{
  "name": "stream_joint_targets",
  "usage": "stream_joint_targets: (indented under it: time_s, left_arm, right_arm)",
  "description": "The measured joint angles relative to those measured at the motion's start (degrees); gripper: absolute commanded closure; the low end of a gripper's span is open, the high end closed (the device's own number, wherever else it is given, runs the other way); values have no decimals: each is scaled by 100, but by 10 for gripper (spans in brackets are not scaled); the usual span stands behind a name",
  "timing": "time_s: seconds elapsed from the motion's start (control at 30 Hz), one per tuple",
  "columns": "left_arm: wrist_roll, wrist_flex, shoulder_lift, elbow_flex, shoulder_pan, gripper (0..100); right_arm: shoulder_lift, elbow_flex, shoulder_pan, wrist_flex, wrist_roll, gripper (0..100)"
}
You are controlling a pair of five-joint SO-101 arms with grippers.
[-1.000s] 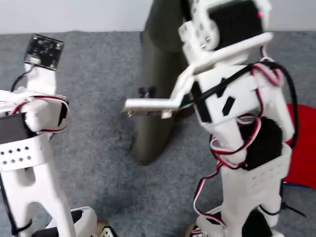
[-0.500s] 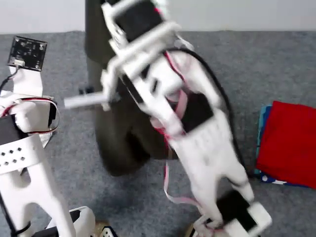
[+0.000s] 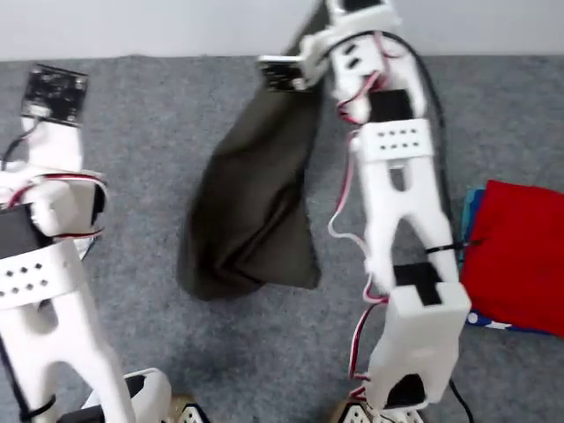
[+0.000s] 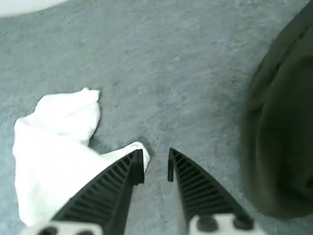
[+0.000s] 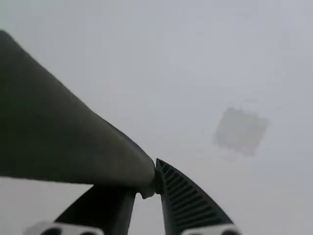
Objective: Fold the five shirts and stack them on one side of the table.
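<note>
A dark olive shirt (image 3: 251, 207) trails from the table's far edge down to a bunched end near the middle. My right gripper (image 5: 151, 182) is shut on its top corner (image 5: 73, 142) and is held high at the far edge (image 3: 310, 42), at the end of the outstretched right arm (image 3: 392, 145). My left gripper (image 4: 155, 164) hovers over the grey table, fingers slightly open with nothing between them. A crumpled white shirt (image 4: 54, 147) lies right beside one fingertip. The olive shirt (image 4: 281, 132) lies on the gripper's other side. A folded red shirt (image 3: 515, 256) rests on a blue one (image 3: 470, 220) at the right edge.
The left arm (image 3: 44, 264) stands at the table's left side with its camera board (image 3: 55, 92) raised. Grey carpet-like table surface (image 3: 159, 132) lies bare between the left arm and the olive shirt.
The right arm swung left, then stretched to the far edge with the olive shirt in its grip. The shirt's lower part is now bunched near the middle of the table. The left arm barely moved.
</note>
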Motion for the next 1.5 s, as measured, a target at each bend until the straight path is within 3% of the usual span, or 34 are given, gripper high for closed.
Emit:
stream_joint_targets:
  time_s: [0.3, 0.43, 0.6, 0.77, 1.0, 1.3, 1.5]
  left_arm:
    - [149, -571, 0, 1108, 2224, 889]
    - [510, -1380, 0, 1785, 3024, 819]
    - [879, -1758, 501, 1908, 3780, 812]
    - [941, -1793, 1644, 1749, 4308, 811]
    - [941, -1793, 3059, 923, 4976, 811]
    - [941, -1776, 4299, 448, 5468, 767]
    - [941, -1732, 5248, 105, 5319, 822]
  right_arm:
    - [404, 0, 1204, 1081, -343, 988]
    - [404, 0, 1495, 1873, -1011, 988]
    - [404, 0, 1767, 3042, -2092, 988]
    - [404, 0, 1811, 4220, -3262, 988]
    - [404, 0, 1811, 5002, -4422, 988]
    - [396, 0, 1802, 5125, -4985, 988]
    - [396, 0, 1802, 5125, -4993, 988]
